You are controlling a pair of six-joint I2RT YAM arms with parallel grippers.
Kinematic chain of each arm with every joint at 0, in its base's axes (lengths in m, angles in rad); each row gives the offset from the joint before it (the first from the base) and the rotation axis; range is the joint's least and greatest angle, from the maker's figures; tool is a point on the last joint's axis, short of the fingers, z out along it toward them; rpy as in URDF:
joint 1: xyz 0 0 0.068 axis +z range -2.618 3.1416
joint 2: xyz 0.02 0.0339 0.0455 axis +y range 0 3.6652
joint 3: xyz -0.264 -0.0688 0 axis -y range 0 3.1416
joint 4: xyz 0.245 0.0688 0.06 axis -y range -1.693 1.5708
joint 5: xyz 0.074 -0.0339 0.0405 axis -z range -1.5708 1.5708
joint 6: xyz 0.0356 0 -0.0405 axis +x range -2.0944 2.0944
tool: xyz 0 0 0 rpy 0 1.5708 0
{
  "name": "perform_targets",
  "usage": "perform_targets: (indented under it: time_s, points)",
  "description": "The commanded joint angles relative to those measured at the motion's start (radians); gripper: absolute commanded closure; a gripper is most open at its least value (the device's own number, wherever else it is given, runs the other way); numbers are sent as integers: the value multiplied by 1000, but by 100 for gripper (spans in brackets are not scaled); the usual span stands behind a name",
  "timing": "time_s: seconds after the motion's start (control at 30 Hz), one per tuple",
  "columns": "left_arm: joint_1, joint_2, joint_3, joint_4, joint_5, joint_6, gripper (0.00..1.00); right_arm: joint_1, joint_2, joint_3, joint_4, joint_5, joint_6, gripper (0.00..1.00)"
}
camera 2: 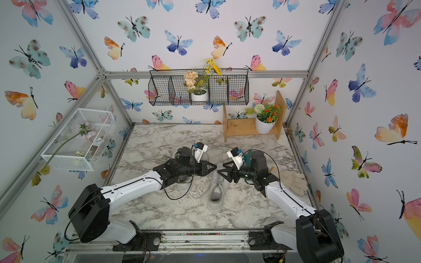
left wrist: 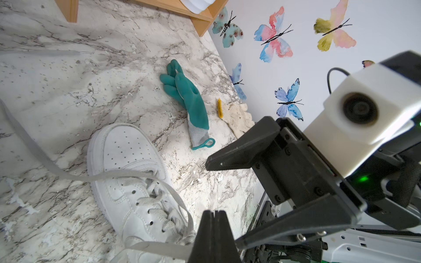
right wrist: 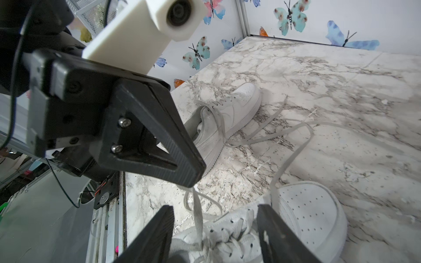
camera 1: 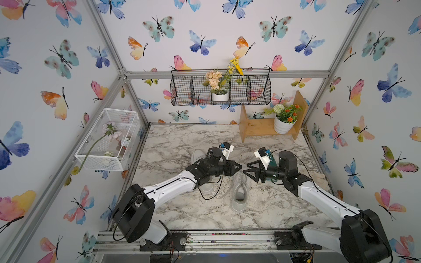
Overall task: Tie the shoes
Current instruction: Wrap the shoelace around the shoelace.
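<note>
1. 2 white shoes stand on the marble table [camera 1: 182,141], toes toward the far wall and heels toward the near edge.
2. The right shoe [camera 1: 239,198] sits about mid-table. Its toe end lies beneath the 2 claws in both top views, and its open collar shows nearer.
3. The left shoe [camera 1: 197,156] stands just to the left of it, not touching. The left arm covers most of it in both top views.
4. The left claw [camera 1: 240,167] hangs over the far part of the right shoe with its jaws pressed together. It pinches 1 lace [right wrist: 197,211], which drops from its tip to the shoe's eyelets.
5. The right claw [camera 1: 246,169] faces the left claw, nearly tip to tip but just apart. In the right wrist view its jaws stand well apart on either side of the shoe's laced part and hold nothing. I cannot tell whether they touch the shoe.
6. A second lace [right wrist: 305,129] curls loose over the table between the 2 shoes.
7. A teal glove [left wrist: 191,102] lies flat to the right of the right shoe. A cream glove [left wrist: 239,116] lies just past it, by the right wall.
8. A wooden shelf [camera 1: 257,131] stands in the far right corner with a white flower pot [camera 1: 282,126] on it.
</note>
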Motion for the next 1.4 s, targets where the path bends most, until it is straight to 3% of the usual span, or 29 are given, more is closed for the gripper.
perform_targets:
  time_s: [0.0,0.23,0.37,0.57,0.6,0.7,0.83,1.07,1.23,1.37]
  points:
    - [-3,12,24,-7,-8,20,100,20,31,0,71,-62,-4,38]
    - [-5,18,31,-9,-7,17,100,52,102,21,130,-57,21,42]
    - [-4,22,34,-9,-8,16,100,73,132,37,150,-54,36,51]
    - [3,19,41,-38,-28,20,99,77,143,49,124,-30,33,90]
    - [7,16,42,-44,-32,20,88,77,143,50,113,-23,27,97]
    - [34,4,50,-88,-64,32,61,77,136,49,84,-1,10,98]
    - [102,-4,100,-223,-151,96,45,77,125,54,43,41,-13,98]
    - [201,147,284,-475,-291,303,43,78,117,64,14,67,-24,98]
    - [218,364,514,-674,-426,539,43,79,111,68,2,69,-25,98]
    - [235,505,664,-783,-458,704,44,79,102,64,5,69,-19,98]
